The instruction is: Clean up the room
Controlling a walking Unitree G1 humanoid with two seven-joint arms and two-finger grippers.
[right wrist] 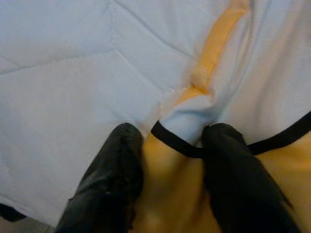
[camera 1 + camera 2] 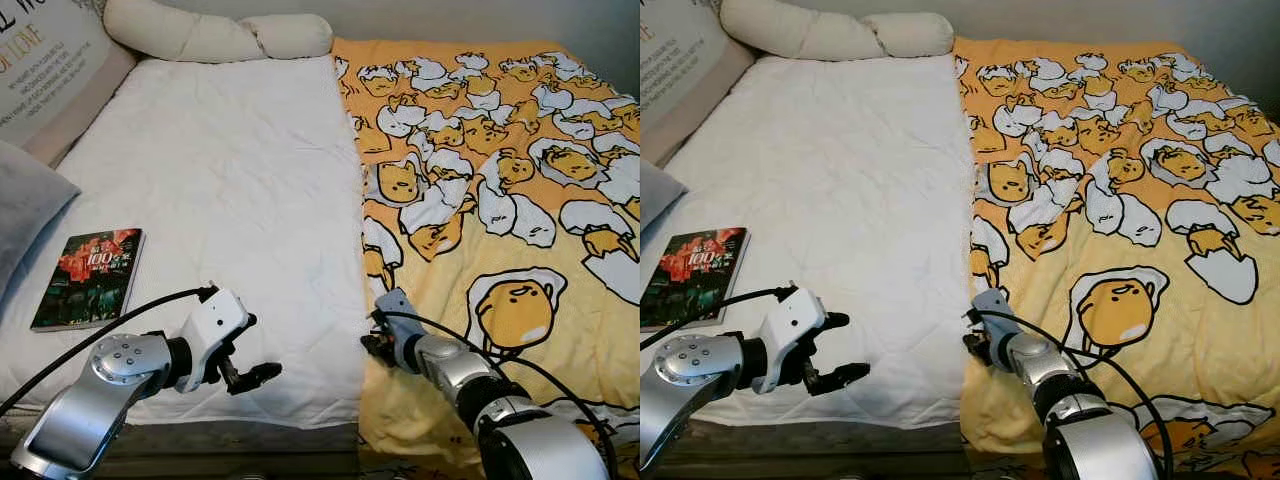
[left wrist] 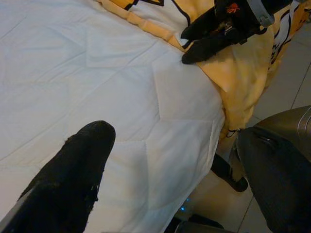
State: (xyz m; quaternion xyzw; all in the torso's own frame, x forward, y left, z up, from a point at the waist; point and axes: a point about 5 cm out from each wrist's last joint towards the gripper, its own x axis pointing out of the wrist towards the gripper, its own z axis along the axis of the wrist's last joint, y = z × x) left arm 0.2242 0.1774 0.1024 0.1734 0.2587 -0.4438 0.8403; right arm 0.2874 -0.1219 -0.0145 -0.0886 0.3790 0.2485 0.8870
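**Blanket edge between open fingers, pull not yet made**

Right gripper (image 1: 167, 160) down at the left edge of the yellow blanket (image 2: 500, 200), fingers still apart around a bunched fold of its border where it meets the white sheet (image 2: 230, 180). Left gripper (image 2: 252, 378) hovering well above the near part of the sheet, fingers spread, nothing between them. Blanket covering the right half of the bed, sheet bare on the left half. Book (image 2: 90, 277) lying flat on the sheet toward the left side, well apart from both grippers. Long pillow (image 2: 215, 35) across the head of the bed.

Likely step: spreading the blanket over the bare half.

Risks, as judged from here: thin pinch on a small fold once the fingers close, so a slip out under a hard pull; sheet possibly caught in the same pinch and dragged along; blanket drawn across and burying the book; near corner hanging off the bed, prone to sliding floorward.
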